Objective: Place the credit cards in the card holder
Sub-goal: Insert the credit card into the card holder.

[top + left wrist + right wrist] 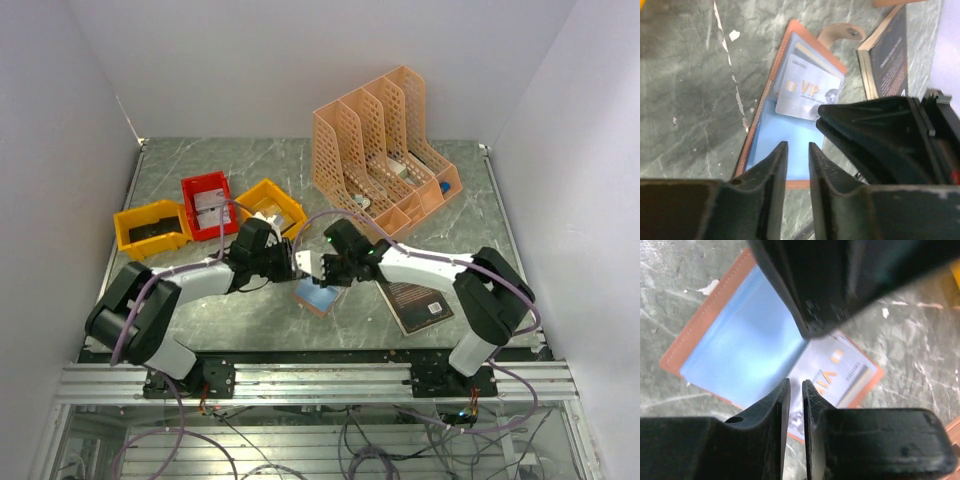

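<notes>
Top view: the salmon-pink leather-like folding card holder (pixel 315 297) lies open on the grey marbled counter (pixel 200 165), beneath both arms. Left wrist: left jaws slightly apart, empty, above its blue inner face; right jaws touch a pale grey VIP credit card (pixel 807 95) lying on its far half. Right wrist: right jaws nearly together; whether they grip anything is unclear.

The right gripper (pixel 820 114) hides a corner of the credit card (pixel 802 92)
</notes>
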Available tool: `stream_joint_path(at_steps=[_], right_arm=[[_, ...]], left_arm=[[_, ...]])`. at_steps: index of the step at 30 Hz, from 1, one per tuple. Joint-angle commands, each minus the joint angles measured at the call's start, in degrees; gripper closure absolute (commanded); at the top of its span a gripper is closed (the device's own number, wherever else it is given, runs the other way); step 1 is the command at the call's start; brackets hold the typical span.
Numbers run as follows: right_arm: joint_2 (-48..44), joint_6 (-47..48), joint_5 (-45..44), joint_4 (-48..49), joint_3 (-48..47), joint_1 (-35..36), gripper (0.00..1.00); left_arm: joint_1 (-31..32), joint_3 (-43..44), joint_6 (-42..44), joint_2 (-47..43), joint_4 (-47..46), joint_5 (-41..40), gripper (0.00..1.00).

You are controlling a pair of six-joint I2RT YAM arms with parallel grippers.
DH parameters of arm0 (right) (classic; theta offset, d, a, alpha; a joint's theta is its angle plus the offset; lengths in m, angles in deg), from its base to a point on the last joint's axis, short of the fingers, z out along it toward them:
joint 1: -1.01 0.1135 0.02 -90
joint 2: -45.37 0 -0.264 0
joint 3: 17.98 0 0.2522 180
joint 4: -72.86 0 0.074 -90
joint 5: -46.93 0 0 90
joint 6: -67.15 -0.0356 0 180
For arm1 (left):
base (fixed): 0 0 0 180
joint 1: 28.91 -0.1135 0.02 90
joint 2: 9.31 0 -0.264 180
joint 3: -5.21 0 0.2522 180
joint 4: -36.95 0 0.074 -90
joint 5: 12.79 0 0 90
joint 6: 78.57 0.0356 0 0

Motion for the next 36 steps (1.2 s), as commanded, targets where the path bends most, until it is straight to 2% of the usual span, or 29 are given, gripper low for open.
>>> stream_joint_path(at_steps=[1,3,6,13,21,36], right_arm=[[-4.19,-3.96,12.73,-3.74,-2.50,-6.36,0.82],[-4.60,-5.11,15.28,-4.65,-3.68,-9.74,0.81],[-4.27,-5.69,14.51,-5.17,-3.78,-11.82,0.81],[0.59,-6.09,7.44,-7.97,-6.06,-14.11,0.87],[3.51,-5.20,3.02,-8.78,-6.24,-15.45,0.89],[6.90,-4.90,5.20,-11.45,-7.33,-16.81,0.90]], left_arm=[[0.09,-2.10,0.38,-5.91,1.36,-3.52,0.69],[0.11,-3.27,-0.55,-7.30,0.66,-3.06,0.79],[0.19,-5.45,-3.20,-7.94,-3.08,-0.99,0.93],[1.81,-7.62,-7.87,-8.24,-8.77,-2.62,0.93],[4.66,-7.41,-10.95,-1.28,-14.54,-4.73,0.93],[6.62,-4.98,-12.19,7.19,-16.56,-6.49,0.93]])
